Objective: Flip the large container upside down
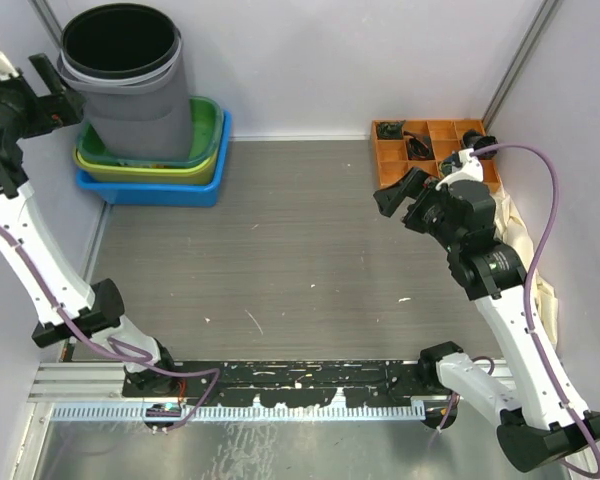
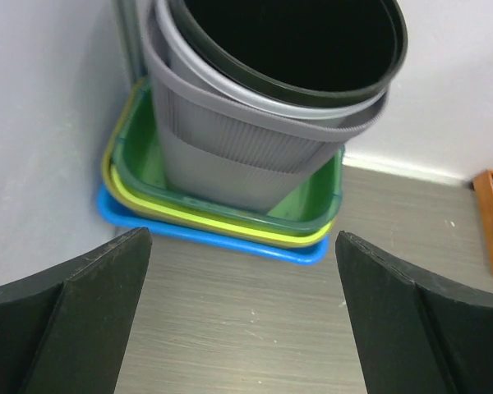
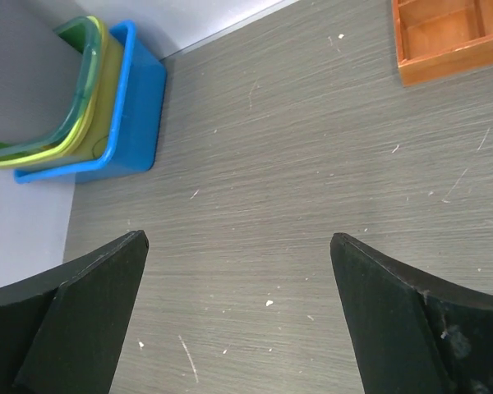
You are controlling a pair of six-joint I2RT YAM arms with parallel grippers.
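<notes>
On the grey bench (image 1: 300, 260), a large grey ribbed plastic container (image 1: 140, 110) is stood upright in coloured tubs (image 1: 150, 188). With both jaws apart, its rim (image 2: 230, 103) should be gripped squarely.

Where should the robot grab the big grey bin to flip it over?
Probably its rim, on the left side nearest the open left gripper. The big grey bin stands upright with its mouth open, so one finger can go inside the thin lip; the body looks too wide for the jaws.
</notes>
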